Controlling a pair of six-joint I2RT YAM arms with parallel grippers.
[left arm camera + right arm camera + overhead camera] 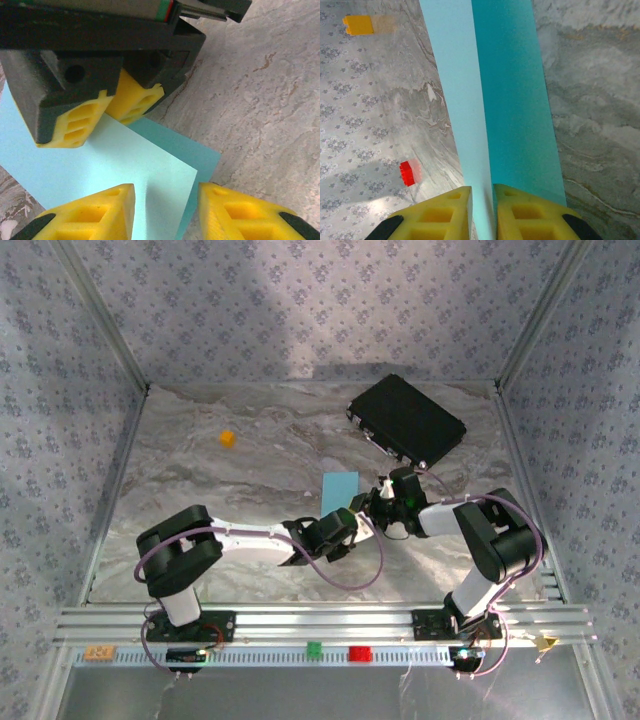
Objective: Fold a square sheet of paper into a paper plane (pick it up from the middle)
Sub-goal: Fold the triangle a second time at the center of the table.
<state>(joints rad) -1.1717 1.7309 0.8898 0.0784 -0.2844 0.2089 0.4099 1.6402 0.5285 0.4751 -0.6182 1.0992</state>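
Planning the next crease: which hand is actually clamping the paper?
Neither yet: the right hand is part open around the blue paper; the left hand is open, straddling its edge.

I am looking into a robot lab cell. Patterned walls (300,300) enclose a marble-look table (200,480), with an aluminium rail (320,620) in front.

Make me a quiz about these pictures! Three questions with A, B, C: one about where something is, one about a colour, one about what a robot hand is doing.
1. Where on the table is the black case? A near left, B far right, C middle.
2. What colour is the little cube? A white, B pink, C orange.
3. What is the right gripper doing? A straddling the blue paper, B holding the cube, C gaping wide.
Answers: B, it lies far right; C, it is orange; A, its fingers straddle the paper.
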